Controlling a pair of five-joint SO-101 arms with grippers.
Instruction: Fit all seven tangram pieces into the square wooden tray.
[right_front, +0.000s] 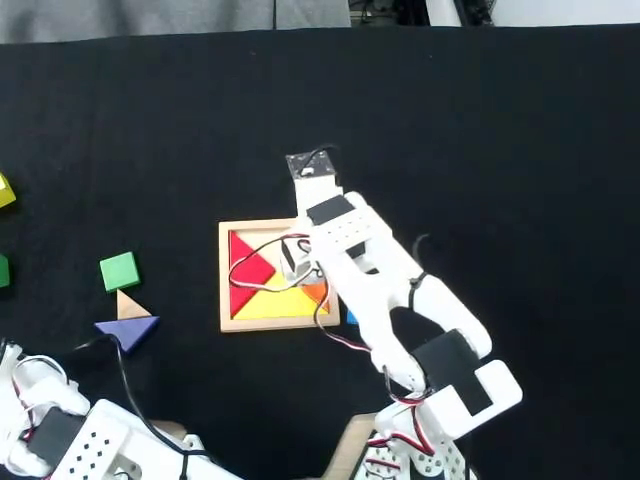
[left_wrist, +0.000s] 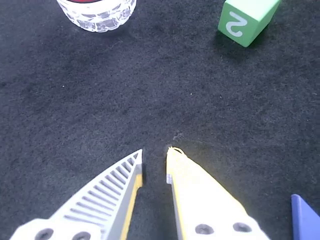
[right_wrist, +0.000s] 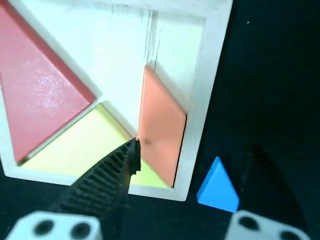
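We find the right gripper low over the tray at its 4 o'clock corner, jaws spread wide and holding nothing. One finger has its tip inside the tray, at the seam where the orange piece meets the yellow triangle. The other finger stands outside the wall. Between them, just outside the wall, the small blue triangle lies flat on the table, nearer the outer finger.

We judge this the deciding relation. The blue triangle is bracketed, but so is the wall, so the inner finger must clear the wall before closing. The orange piece's long axis runs along that wall, and the tray's 1 o'clock quarter is bare.

The left gripper has its jaws nearly together on nothing, above the table. Three more pieces lie at the tray's 9 o'clock: a green square, a tan triangle and a dark blue triangle. We judge the left arm nearer to these.
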